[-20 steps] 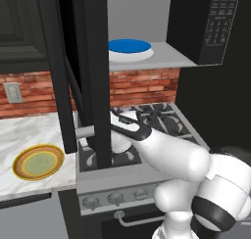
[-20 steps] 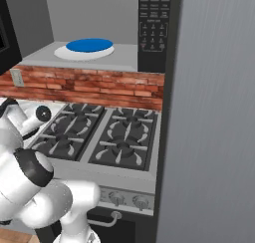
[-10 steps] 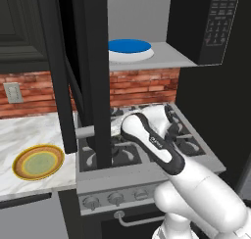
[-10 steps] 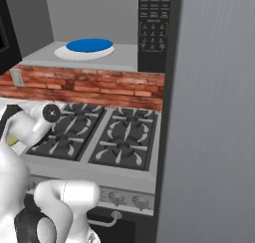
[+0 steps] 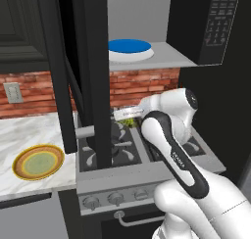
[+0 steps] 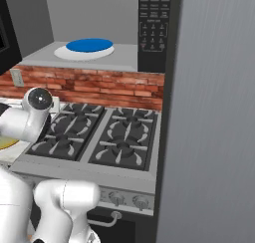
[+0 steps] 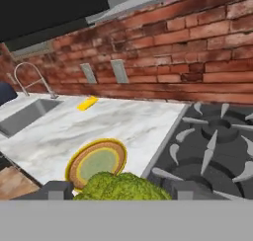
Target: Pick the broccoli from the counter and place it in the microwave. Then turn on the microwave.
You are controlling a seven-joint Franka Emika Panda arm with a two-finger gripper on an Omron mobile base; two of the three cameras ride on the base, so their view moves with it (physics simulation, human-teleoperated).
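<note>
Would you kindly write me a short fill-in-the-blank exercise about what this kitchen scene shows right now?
1. The pincer holds the ____ between its tips.
2. The plate inside the open microwave has a ____ centre.
3. The yellow-rimmed plate rests on the marble ____.
4. Behind the stovetop runs a wall of red ____.

Missing words: broccoli; blue; counter; brick
</note>
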